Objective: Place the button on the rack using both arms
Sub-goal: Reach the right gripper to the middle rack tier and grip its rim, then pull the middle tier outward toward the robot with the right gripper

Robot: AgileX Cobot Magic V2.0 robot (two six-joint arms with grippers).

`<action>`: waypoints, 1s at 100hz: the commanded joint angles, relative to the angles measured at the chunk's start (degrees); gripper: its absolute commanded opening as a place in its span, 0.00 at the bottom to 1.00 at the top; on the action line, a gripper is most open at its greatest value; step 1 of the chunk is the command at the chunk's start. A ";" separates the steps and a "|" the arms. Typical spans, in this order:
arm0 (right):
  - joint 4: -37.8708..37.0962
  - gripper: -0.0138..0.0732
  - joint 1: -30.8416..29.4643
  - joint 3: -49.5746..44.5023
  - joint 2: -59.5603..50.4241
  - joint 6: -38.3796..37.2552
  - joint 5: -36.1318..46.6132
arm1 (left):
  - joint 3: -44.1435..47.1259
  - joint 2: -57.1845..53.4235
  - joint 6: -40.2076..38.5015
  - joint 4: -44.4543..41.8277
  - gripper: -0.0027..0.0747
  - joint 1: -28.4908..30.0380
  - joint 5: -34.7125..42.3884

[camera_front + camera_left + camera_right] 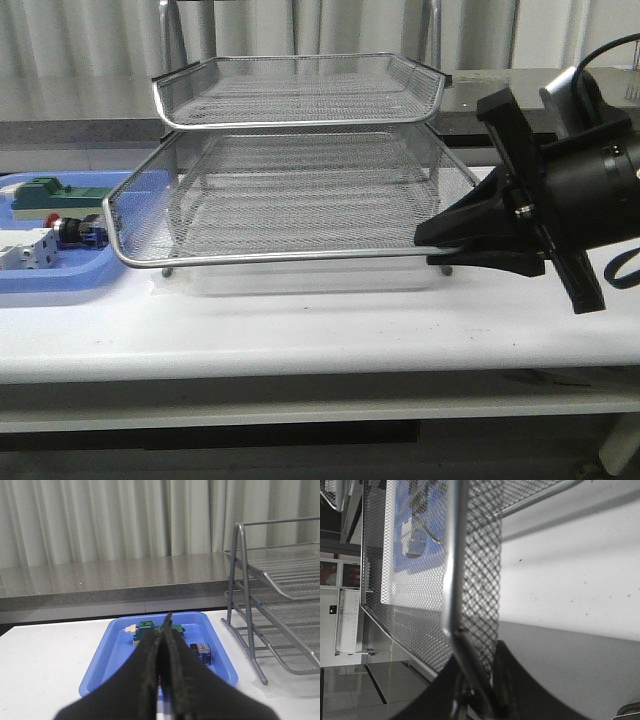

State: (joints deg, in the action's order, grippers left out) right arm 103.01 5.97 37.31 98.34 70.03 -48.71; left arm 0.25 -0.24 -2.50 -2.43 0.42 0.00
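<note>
1. My right claw [445,243] is clamped on the front right corner of the rack [300,258], its rim pinched between the fingers; I should hold it steady and level.
2. My left claw [162,630] is closed on nothing, held back from the blue tray [107,657] and pointing towards it.
3. The button [68,230] lies in that tray on the bench [320,330], beside the white switch block [25,252], well apart from the rack.
4. To grasp well, I judge I must part the left fingers first, then descend over the red head without nudging its neighbours.
</note>
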 commanded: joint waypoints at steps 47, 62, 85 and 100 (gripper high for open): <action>-5.01 0.63 0.17 -0.55 -5.62 2.87 -5.11 | 1.92 -1.83 -0.57 0.59 0.01 0.14 4.63; -14.33 0.62 0.17 -0.62 -10.11 -1.90 -1.76 | 1.92 -1.83 -0.57 0.59 0.01 0.14 4.63; -33.59 0.62 0.17 -0.62 -22.20 -15.23 7.81 | 1.92 -1.83 -0.57 0.59 0.01 0.14 4.63; -46.79 0.62 0.17 -0.54 -31.80 -25.95 10.90 | 1.92 -1.83 -0.57 0.59 0.01 0.14 4.63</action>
State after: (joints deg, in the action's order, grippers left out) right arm 62.42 6.16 35.79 72.76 49.98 -38.69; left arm 0.25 -0.24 -2.50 -2.43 0.42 0.00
